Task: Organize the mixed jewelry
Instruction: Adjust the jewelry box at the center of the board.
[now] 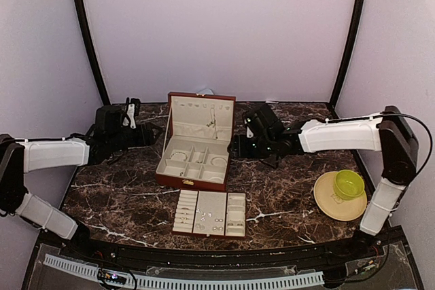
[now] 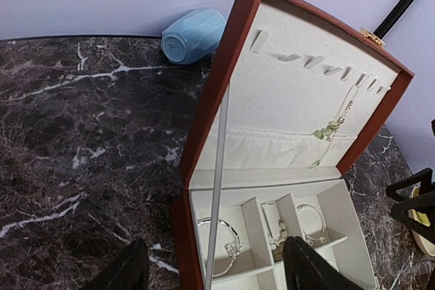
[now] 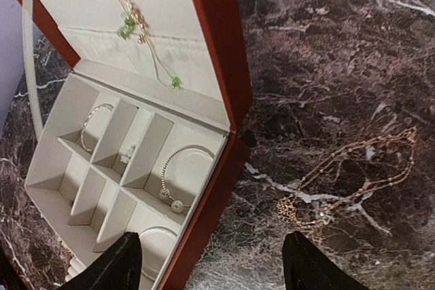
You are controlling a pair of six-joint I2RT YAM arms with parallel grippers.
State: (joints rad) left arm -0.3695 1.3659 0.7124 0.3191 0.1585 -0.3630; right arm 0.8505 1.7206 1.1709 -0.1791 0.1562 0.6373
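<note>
The dark marble table (image 1: 129,202) carries everything, with open stone left and right of the centre. An open red-brown box (image 1: 194,144) stands mid-table, lid upright, a thin necklace (image 2: 333,130) with green beads hanging inside the lid. No writing can be read anywhere. The left arm (image 1: 54,154) reaches in from the left, elbow low, its fingers (image 2: 132,266) spread wide and holding nothing, just beside the box's left wall. The right arm (image 1: 340,134) stretches level from the right, its fingers (image 3: 129,259) also spread with nothing between them, just outside the box's right edge. A cream-lined tray (image 1: 209,214) lies near the front edge, holding the small rings and earrings (image 1: 207,216). A plate (image 1: 333,202) bears a green bowl (image 1: 349,183). A gold chain (image 3: 346,181) lies on bare stone right of the box. A blue cup (image 2: 194,34) lies tipped behind the box.
</note>
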